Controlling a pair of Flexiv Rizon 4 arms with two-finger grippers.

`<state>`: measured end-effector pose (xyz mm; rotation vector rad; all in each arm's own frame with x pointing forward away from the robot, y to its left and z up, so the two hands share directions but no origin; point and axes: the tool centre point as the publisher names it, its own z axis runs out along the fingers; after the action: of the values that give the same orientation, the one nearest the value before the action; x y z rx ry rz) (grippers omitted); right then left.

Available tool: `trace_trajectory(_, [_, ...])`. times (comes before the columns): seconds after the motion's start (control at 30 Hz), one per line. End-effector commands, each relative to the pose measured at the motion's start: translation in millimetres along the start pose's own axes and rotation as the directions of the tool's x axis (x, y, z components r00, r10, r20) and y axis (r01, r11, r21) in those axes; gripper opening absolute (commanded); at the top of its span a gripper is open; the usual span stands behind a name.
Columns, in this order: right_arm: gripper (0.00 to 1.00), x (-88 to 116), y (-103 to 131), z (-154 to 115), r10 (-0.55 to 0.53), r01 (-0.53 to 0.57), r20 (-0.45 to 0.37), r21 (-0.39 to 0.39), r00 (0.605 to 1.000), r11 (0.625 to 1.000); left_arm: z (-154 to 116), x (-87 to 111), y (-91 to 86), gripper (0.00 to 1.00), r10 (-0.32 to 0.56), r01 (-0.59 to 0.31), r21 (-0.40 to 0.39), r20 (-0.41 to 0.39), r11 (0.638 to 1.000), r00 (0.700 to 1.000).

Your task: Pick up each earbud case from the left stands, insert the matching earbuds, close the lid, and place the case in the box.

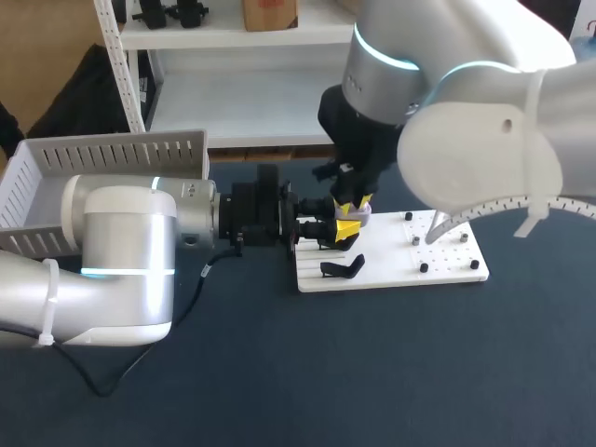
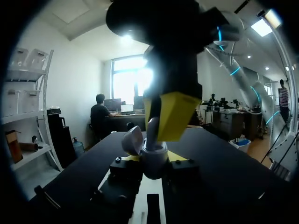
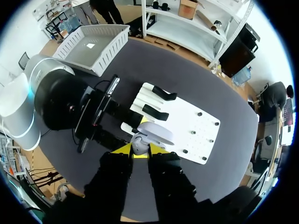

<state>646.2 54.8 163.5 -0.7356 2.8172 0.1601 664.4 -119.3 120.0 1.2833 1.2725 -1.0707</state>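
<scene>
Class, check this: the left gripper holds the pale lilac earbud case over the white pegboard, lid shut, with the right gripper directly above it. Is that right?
Wrong on the lid: it is open, as the left wrist view shows. Otherwise yes: the left gripper holds the pale lilac earbud case over the white pegboard, with the right gripper directly above it.
</scene>
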Motion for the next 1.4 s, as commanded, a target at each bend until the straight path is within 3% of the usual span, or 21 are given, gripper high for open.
trace_trajectory(0.03, [0.0, -1.4, -0.4, 2.8, 0.003, -0.003, -0.004, 0.0, 1.0, 1.0, 0.2, 0.6, -0.6, 0.0, 0.001, -0.001, -0.003, 0.002, 1.0, 1.0])
trace_trajectory(0.33, [0.0, -1.5, 0.0, 5.0, 0.005, -0.005, -0.006, -0.003, 1.0, 1.0, 0.2, 0.6, -0.6, 0.0, 0.001, -0.001, -0.003, 0.002, 1.0, 1.0])
trace_trajectory(0.37, [0.18, -1.7, 0.3, 4.8, 0.005, -0.005, -0.004, -0.005, 1.0, 1.0, 0.2, 0.6, -0.6, 0.0, 0.001, -0.001, -0.003, 0.002, 1.0, 1.0])
trace_trajectory(0.4, [0.25, -1.9, 0.7, 4.2, 0.006, -0.006, -0.002, -0.008, 1.0, 1.0, 0.2, 0.6, -0.6, 0.0, 0.001, -0.001, -0.003, 0.002, 1.0, 1.0])
trace_trajectory(0.5, [0.37, -1.6, 1.9, 1.8, 0.004, -0.004, 0.002, -0.011, 1.0, 1.0, 0.2, 0.6, -0.6, 0.0, 0.001, -0.001, -0.003, 0.002, 1.0, 1.0])
trace_trajectory(1.1, [0.41, 0.6, 4.5, -6.8, -0.005, 0.005, 0.016, 0.003, 1.0, 1.0, 0.2, 0.6, -0.6, 0.0, 0.001, -0.001, -0.003, 0.002, 1.0, 1.0])
trace_trajectory(1.3, [0.44, -2.9, 2.4, -32.7, 0.011, -0.01, 0.08, -0.016, 0.997, 1.0, 0.2, 0.6, -0.6, 0.0, 0.001, -0.001, -0.003, 0.002, 1.0, 1.0])
trace_trajectory(1.4, [0.42, -17.7, -2.3, -38.8, 0.053, -0.05, 0.128, -0.03, 0.99, 0.998, 0.2, 0.6, -0.6, 0.0, 0.001, -0.001, -0.003, 0.002, 1.0, 1.0])
